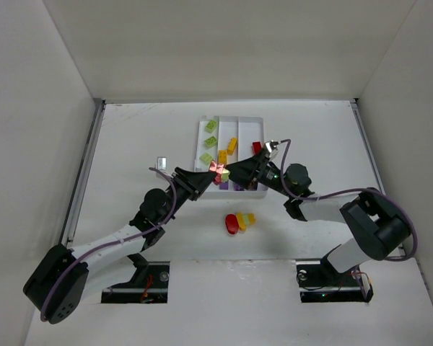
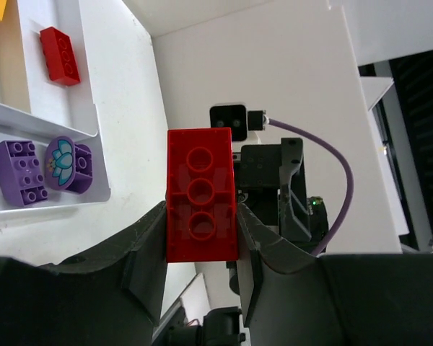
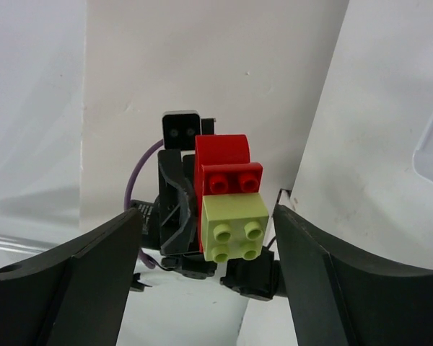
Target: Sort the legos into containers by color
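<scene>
**Tray part-filled; red brick clamped over its near end**

- Counter (image 1: pixel 130 144): white, walled on three sides.
- White divided tray (image 1: pixel 256 130): sits mid-counter, far of both arms. It has three long sections and a crosswise section at the near end.
  - Left long section: three light green bricks (image 1: pixel 210 140).
  - Middle section: two yellow-orange bricks (image 1: pixel 232 144).
  - Right section: one sorted red brick (image 1: pixel 257 147).
  - Crosswise section: three purple bricks (image 2: pixel 22 171), side by side; one of them has a flower print on top.
- Left gripper (image 2: pixel 202 216): jaws clamped on the clamped red brick (image 2: pixel 202 194), which is held in the air over the tray's near end.
- Right gripper (image 3: pixel 208 216): faces the left one. Its jaws are wide apart, one on either side of the held piece, and touch nothing.
- Light green brick (image 3: pixel 234 227): four studs, stuck against the red one. It shows from the right wrist and from above.
- Loose bricks (image 1: pixel 239 221): one red, two yellow-orange and one light green, huddled together on the counter between the arms, near of the tray.

Hard to make out:
- From above, both grippers cover most of the crosswise section, so the purple shows only as a sliver.
- The left wrist view cuts the tray at its left edge. A yellow corner shows at top left.
- How the red and green pieces join cannot be told.
- Small pale square object (image 1: pixel 161 161) on the counter left of the tray: unidentifiable.
</scene>
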You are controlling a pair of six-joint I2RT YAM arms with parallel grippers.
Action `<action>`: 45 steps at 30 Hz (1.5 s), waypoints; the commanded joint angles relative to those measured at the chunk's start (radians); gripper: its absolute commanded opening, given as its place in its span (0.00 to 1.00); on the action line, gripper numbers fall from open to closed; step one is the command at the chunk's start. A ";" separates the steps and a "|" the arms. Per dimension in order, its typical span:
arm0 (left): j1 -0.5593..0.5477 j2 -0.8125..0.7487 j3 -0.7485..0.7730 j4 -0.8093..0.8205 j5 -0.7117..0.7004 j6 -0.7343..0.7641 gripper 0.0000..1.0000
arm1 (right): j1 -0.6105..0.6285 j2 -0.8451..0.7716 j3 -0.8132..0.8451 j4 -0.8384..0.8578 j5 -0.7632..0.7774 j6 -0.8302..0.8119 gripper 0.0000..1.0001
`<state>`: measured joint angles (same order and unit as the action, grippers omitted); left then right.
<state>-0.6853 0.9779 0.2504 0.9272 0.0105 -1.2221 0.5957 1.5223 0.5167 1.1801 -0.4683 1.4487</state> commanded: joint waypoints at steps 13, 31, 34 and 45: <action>0.008 0.022 -0.033 0.186 -0.030 -0.212 0.23 | 0.017 -0.024 0.043 -0.051 0.002 -0.116 0.57; 0.032 0.047 -0.037 0.206 -0.012 -0.243 0.21 | 0.020 -0.027 0.066 -0.089 0.000 -0.125 0.33; 0.079 0.001 -0.056 0.188 -0.001 -0.243 0.21 | 0.016 -0.050 0.043 -0.103 0.002 -0.131 0.32; 0.194 -0.077 -0.089 0.098 0.065 -0.212 0.20 | -0.047 -0.080 0.026 -0.125 -0.023 -0.142 0.32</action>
<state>-0.5129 0.9276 0.1749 1.0023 0.0704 -1.4487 0.5587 1.4555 0.5396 1.0382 -0.4862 1.3365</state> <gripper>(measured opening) 0.334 0.427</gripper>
